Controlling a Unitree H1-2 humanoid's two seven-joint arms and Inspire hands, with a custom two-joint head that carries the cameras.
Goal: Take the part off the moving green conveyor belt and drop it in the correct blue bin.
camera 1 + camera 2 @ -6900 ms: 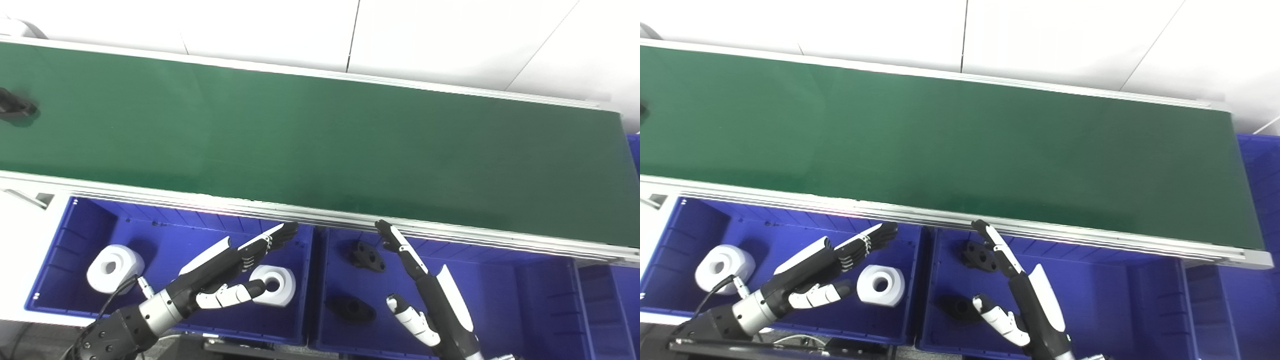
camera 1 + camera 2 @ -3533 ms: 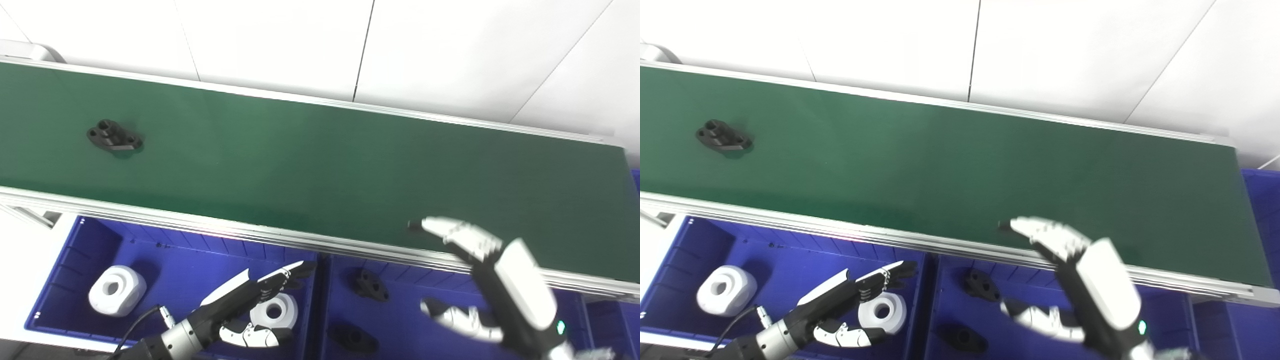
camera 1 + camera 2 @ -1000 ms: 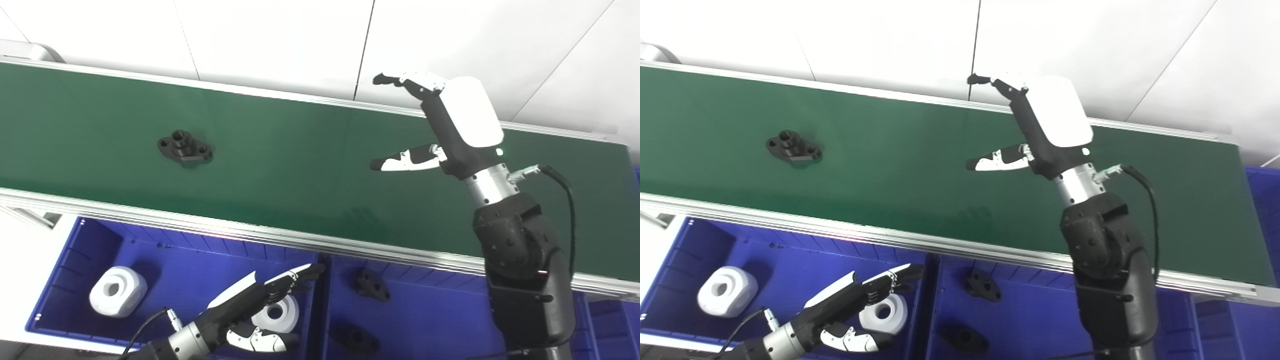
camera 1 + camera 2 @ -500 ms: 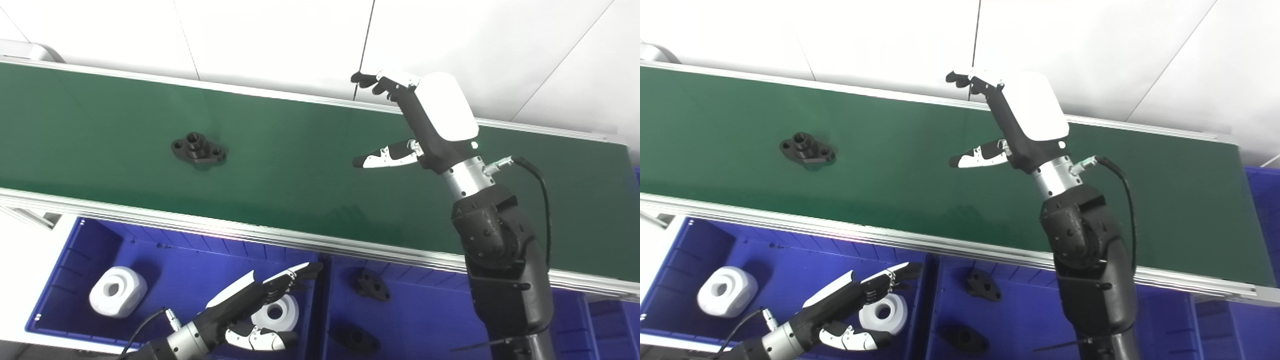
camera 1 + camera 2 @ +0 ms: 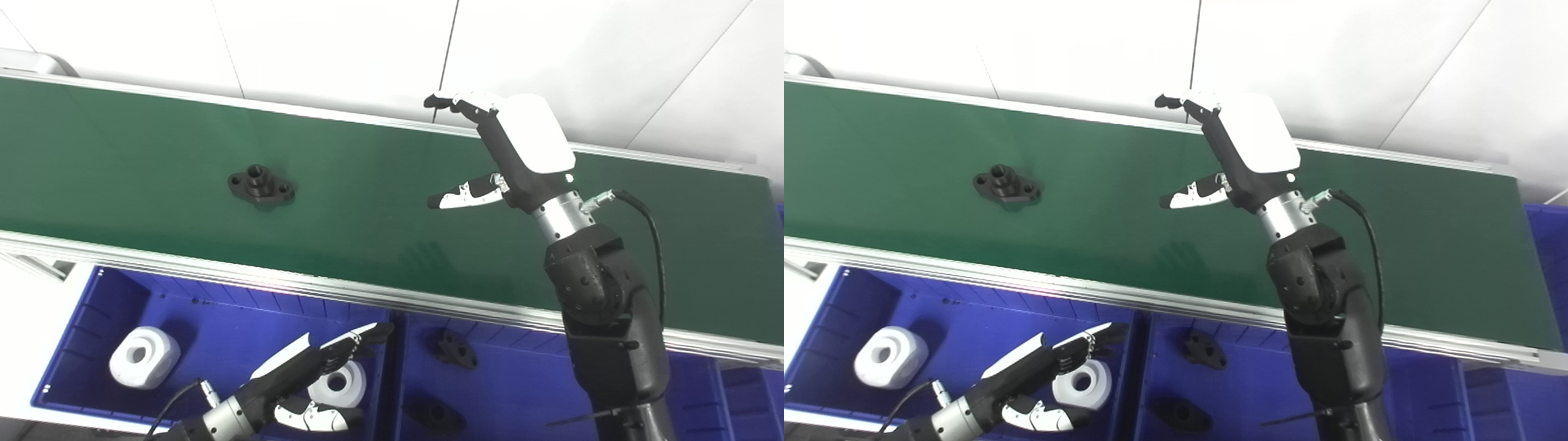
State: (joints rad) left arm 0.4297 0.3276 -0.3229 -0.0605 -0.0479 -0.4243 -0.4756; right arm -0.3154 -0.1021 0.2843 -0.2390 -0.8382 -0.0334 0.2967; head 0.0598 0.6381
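Observation:
A black flanged part lies on the green conveyor belt, left of centre. My right hand hovers open over the belt's middle, well to the right of the part, fingers and thumb spread with nothing between them. My left hand is open and low over the left blue bin, holding nothing. That bin holds two white parts. The adjoining blue bin to the right holds two black parts.
The belt's aluminium front rail runs between belt and bins. White wall panels rise behind the belt. Another blue bin shows at the lower right edge.
The black part has ridden the belt to the right, toward the middle. My right hand has shifted slightly left over the belt, still open. The left hand has stayed put.

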